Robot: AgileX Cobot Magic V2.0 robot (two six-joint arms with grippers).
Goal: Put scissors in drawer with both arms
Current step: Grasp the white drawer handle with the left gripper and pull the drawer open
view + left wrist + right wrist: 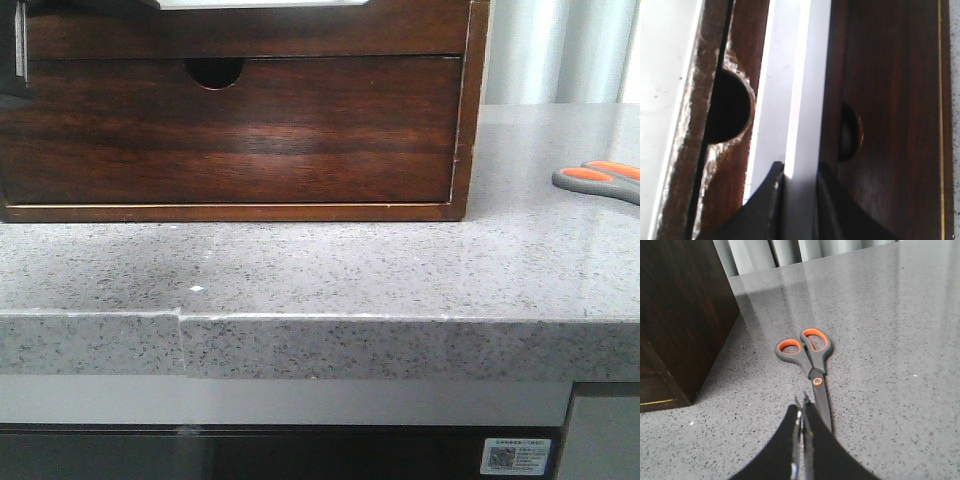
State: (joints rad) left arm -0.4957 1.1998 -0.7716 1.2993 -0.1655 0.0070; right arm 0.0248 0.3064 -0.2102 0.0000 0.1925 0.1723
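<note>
Front view: scissors (pixel 600 178) cut off at right edge, only grey-orange handles show, flat on grey counter (pixel 330 270), well apart from wooden box (pixel 240 130). Part of dark arm visible at top left. Drawer (pixel 262 3) barely seen, pale strip at top edge.

Left gripper (pixel 799 175): jaws partly apart, pinching what looks like drawer's thin pale edge, view too close to be sure.

Right gripper (pixel 802 412): jaws clenched, nothing held, tip just beside scissor blades at lower centre.

Domestic kitchen setting: speckled grey stone counter (pixel 400 270), wooden drawer box (pixel 240 130), pale curtain (pixel 560 50) behind.
</note>
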